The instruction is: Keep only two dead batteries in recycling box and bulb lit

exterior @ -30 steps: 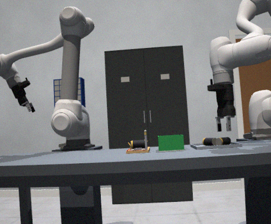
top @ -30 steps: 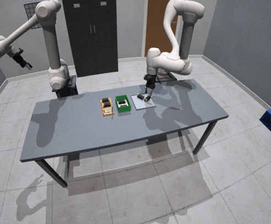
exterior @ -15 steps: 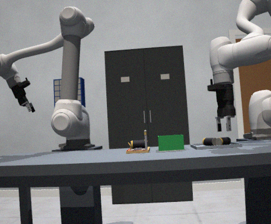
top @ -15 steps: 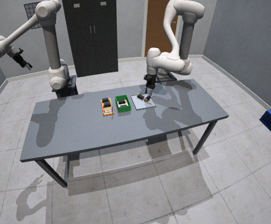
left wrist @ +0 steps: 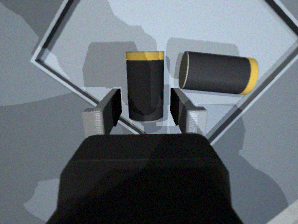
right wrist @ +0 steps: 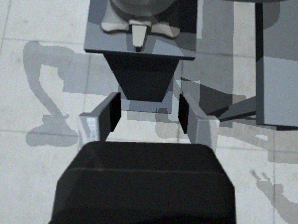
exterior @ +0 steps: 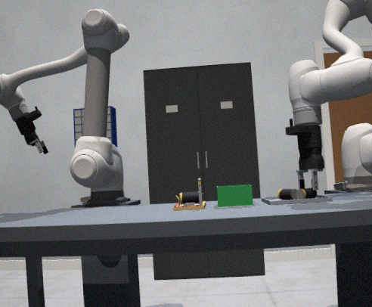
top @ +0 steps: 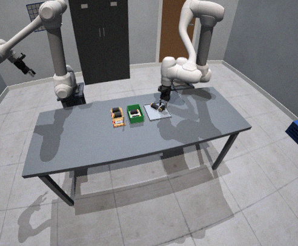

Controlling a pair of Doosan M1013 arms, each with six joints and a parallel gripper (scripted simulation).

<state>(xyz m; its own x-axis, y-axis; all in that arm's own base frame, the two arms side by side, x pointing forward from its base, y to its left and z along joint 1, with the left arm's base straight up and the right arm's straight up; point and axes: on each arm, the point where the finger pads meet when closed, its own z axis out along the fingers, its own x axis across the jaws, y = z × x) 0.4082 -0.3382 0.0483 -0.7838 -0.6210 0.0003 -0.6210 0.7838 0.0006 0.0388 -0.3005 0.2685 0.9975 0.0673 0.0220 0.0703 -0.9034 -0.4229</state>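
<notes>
While exterior shows the green box (top: pixel 137 119) (exterior: pixel 234 195), top adds its battery (top: pixel 134 112), left fingers (top: pixel 166 104) (exterior: pixel 314 180) and right fingers (top: pixel 31 73) (exterior: pixel 39 147) released.

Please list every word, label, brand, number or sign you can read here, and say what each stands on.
No text can be read in any view.
Two pale labels on the dark cabinet: too small and blurred to read.

High top view, low exterior, wrist close-ups
</notes>
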